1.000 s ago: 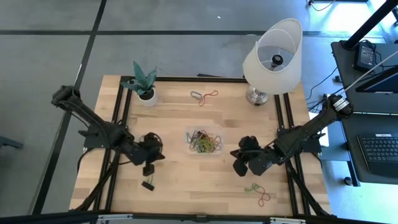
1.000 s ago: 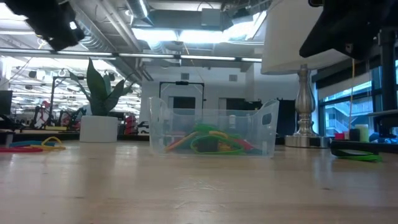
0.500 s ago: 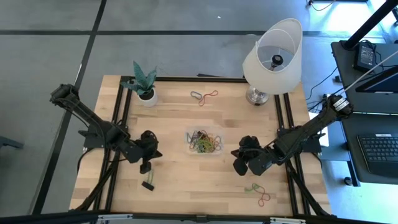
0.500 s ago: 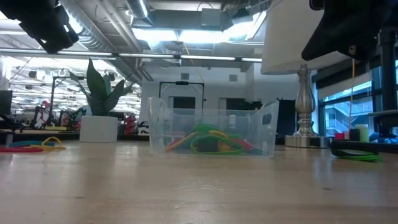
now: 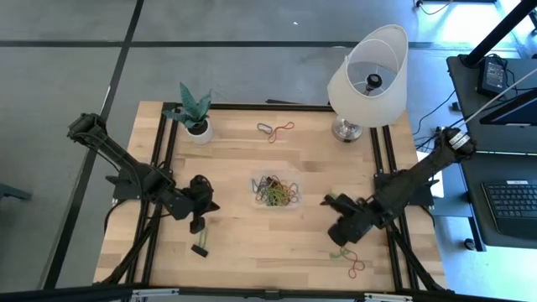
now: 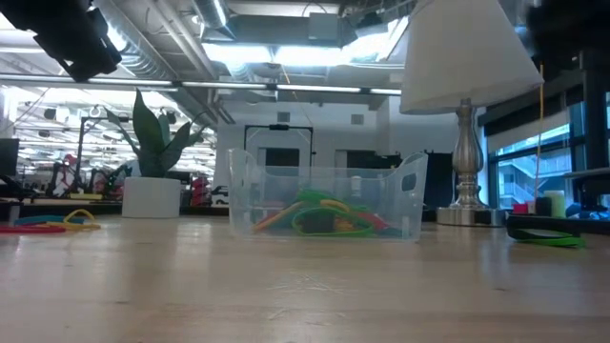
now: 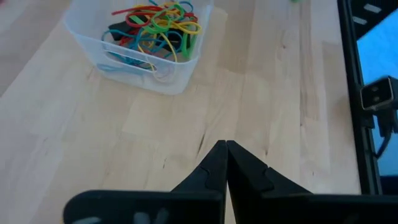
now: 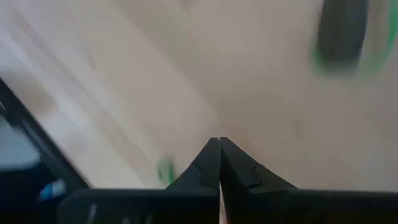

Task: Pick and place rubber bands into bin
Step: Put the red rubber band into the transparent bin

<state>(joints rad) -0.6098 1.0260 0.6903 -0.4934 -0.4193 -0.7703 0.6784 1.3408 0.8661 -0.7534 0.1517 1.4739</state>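
The clear bin (image 5: 274, 191) stands mid-table and holds a tangle of coloured rubber bands (image 7: 155, 28); it also shows in the low view (image 6: 324, 195). Loose green and red rubber bands (image 5: 348, 258) lie near the table's front right, and a few more (image 5: 275, 128) lie at the far edge. My right gripper (image 5: 340, 236) hangs shut just above and left of the front-right bands, pointing steeply down; its wrist view (image 8: 217, 142) is blurred. My left gripper (image 7: 225, 146) is shut above bare wood, left of the bin (image 5: 208, 207).
A potted plant (image 5: 195, 113) stands at the far left and a white lamp (image 5: 367, 71) at the far right. A small dark thing (image 5: 200, 249) lies on the wood near the left front. Black rails (image 5: 394, 243) run along the table's sides.
My right gripper has swung toward the table's near edge and a little down, tipping to point more steeply at the wood near the front-right bands. It has left the top right of the low view. It stays shut.
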